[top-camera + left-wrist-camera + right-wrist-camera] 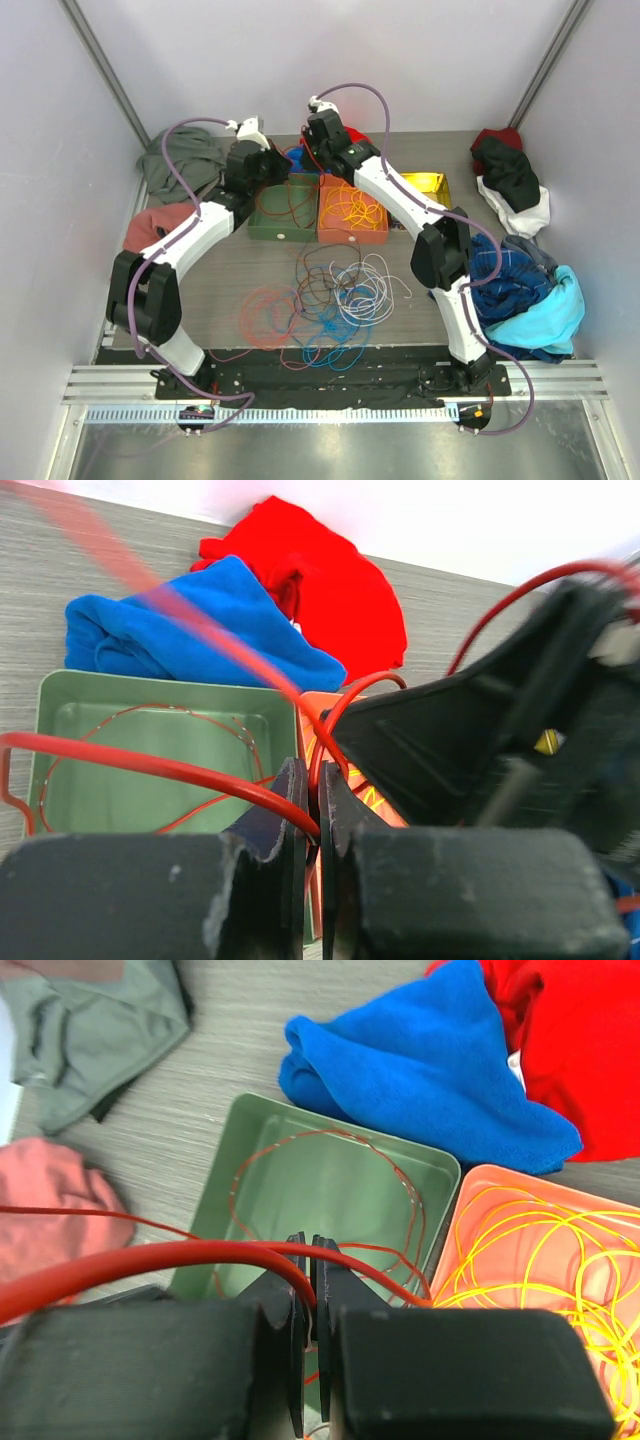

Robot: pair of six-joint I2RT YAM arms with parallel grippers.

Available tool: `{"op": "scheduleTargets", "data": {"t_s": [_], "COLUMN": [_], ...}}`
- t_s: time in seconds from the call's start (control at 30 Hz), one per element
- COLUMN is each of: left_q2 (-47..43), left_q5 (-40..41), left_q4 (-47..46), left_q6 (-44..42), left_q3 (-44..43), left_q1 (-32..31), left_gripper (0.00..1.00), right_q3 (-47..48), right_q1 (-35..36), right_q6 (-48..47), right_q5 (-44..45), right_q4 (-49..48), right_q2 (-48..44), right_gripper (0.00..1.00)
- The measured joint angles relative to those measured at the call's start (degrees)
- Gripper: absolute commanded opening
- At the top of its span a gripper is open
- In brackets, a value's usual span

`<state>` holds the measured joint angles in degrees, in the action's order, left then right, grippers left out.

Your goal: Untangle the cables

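Pinches one red cable [150, 765] in both closed pairs, left fingers [285, 815] and right fingers [324, 1300], close together by the green tray [330, 1200], strand running left-right between them.

Bright, even light from above covers my desk [240, 268]; shadows are faint. At my left wrist, the right end effector [312, 780] and a near red cable [100, 548] are out of focus.
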<state>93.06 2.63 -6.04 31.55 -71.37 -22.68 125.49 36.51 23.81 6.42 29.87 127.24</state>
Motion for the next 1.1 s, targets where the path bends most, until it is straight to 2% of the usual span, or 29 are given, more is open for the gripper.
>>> {"op": "scheduleTargets", "data": {"t_s": [0.03,0.1,0.13,0.23,0.53,0.87,1.1], "left_q2": [0.0,0.0,0.0,0.0,0.0,0.0,-0.7], "left_q5": [0.0,0.0,0.1,0.7,3.2,8.4,10.3], "left_q4": [0.0,0.0,-0.1,0.1,2.6,6.9,8.9], "left_q6": [0.0,0.0,0.1,0.0,-0.3,-0.5,-0.8], "left_q3": [0.0,0.1,0.3,1.0,1.3,1.3,1.3], "left_q1": [0.0,0.2,0.2,0.3,0.4,0.7,0.9], "left_gripper": [0.0,0.0,0.0,0.0,0.0,0.0,0.0], "right_q3": [0.0,0.0,0.0,-0.2,-3.9,-17.1,-23.1], "right_q1": [0.0,0.0,0.0,0.0,0.0,0.0,0.0], "right_q6": [-0.1,-0.3,-0.4,-0.8,-2.6,-3.6,-5.4], "right_q5": [0.2,0.6,1.0,3.1,10.1,15.8,19.9], "right_q4": [0.0,0.2,0.4,1.4,2.2,2.4,2.4], "right_q2": [0.5,1.2,1.4,1.6,0.0,-9.1,-10.9], "right_gripper": [0.21,0.35,0.45,0.54,0.58,0.58,0.59]}}
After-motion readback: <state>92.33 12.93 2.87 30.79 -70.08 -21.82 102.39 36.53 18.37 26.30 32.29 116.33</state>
